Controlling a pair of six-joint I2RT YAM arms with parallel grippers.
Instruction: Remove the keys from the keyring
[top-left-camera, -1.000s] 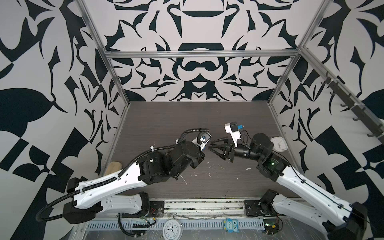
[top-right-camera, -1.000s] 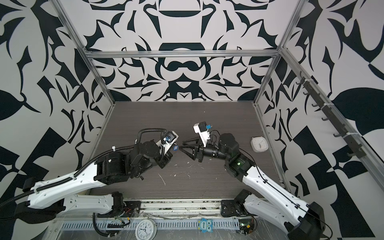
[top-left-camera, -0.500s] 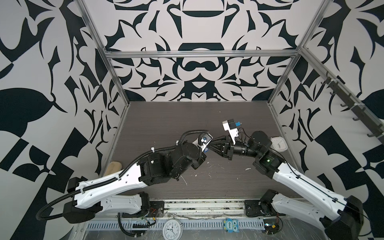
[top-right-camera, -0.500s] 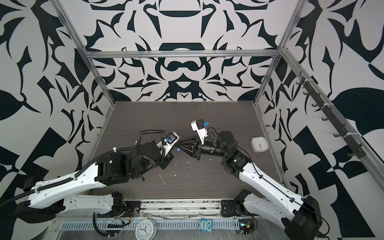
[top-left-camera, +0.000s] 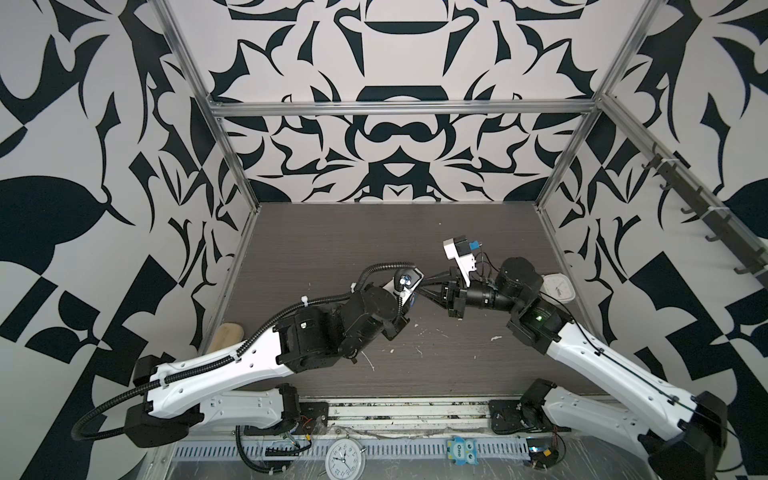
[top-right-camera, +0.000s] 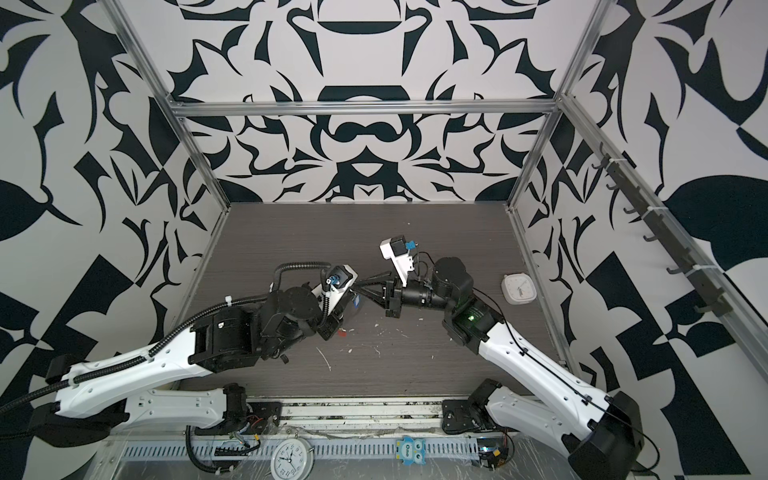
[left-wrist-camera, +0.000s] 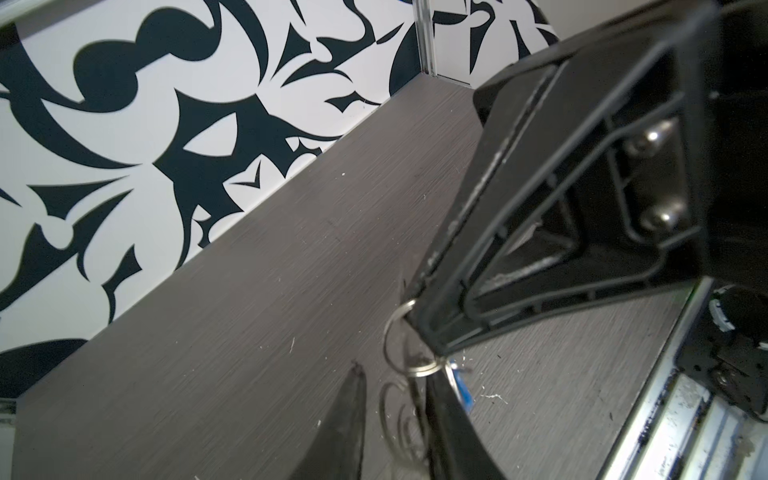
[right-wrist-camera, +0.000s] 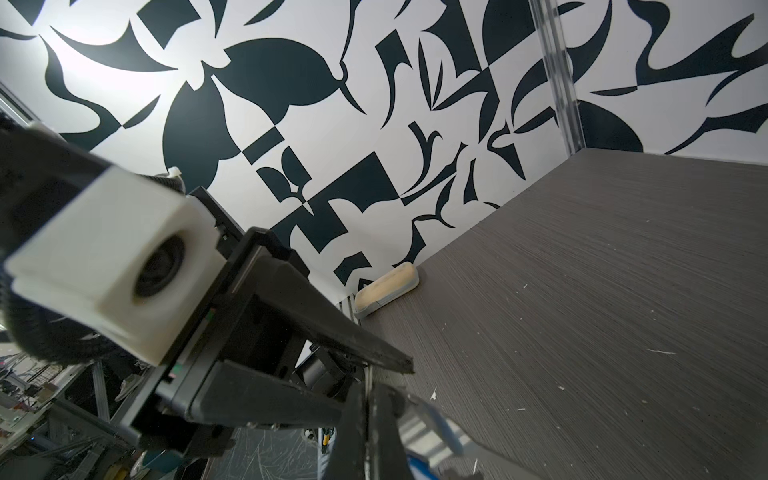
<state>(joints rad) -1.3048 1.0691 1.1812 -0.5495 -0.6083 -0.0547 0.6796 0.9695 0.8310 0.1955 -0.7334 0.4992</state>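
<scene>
Left pincer: opening, its fingers now standing apart around the keyring
Keyring: hanging over the middle of the counter, blue key still attached
Right pincer: having closed, now clamping an end ring
Meaning: hold passing rightward, likely regripping to free the key

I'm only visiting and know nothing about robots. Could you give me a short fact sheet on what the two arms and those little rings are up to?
setting: dark wood-grain table between patterned walls
left gripper: open, a finger on either side of the keyring
right gripper: shut, pinching one ring of the keyring
blue key: right beside the rings, apparently attached
red key: seemingly the small red piece on the table by the left arm, apart from the rings
also there: white square clock, untouched
</scene>
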